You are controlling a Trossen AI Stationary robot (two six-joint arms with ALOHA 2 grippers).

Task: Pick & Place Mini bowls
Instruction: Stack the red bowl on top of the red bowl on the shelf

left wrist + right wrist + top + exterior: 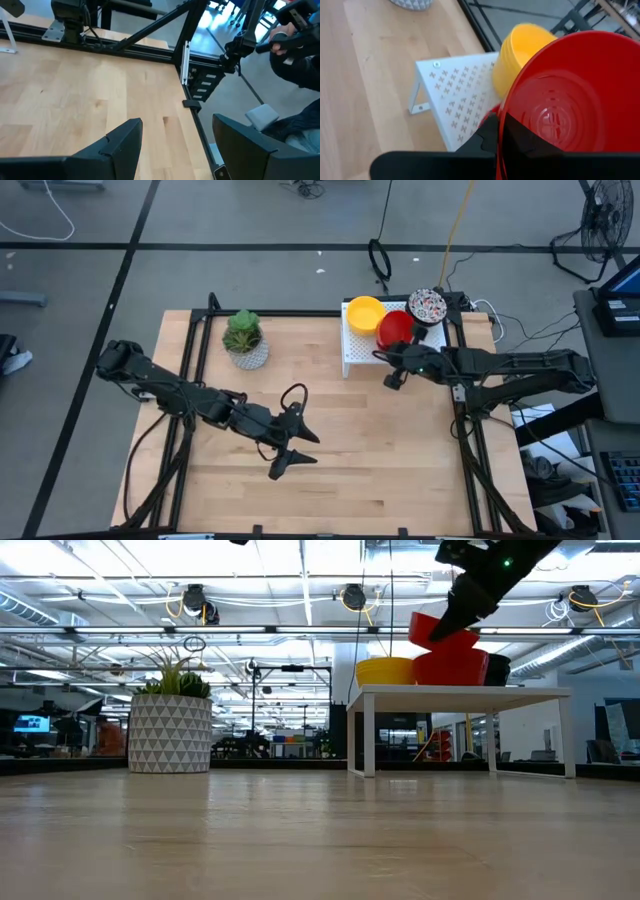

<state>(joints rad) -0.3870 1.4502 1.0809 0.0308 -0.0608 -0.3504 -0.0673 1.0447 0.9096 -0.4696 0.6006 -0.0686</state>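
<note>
My left gripper (293, 450) hangs with its fingers (117, 150) spread and empty over the bare near-middle of the table (400, 460). Far left stands the plant (244, 338) in its patterned pot. Further right, on the white rack (356, 350) at the far edge, sit the yellow bowls (365, 311), a red stack beside them, and a speckled bowl (427, 304) rightmost. My right gripper (392, 376) is clamped on a red bowl's (570, 100) rim, holding it tilted above that stack.

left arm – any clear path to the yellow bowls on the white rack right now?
Probably yes. The left gripper hangs open over the table's near middle, while the yellow bowls sit on the far white rack, with the right gripper, holding a red bowl, alongside them.
</note>
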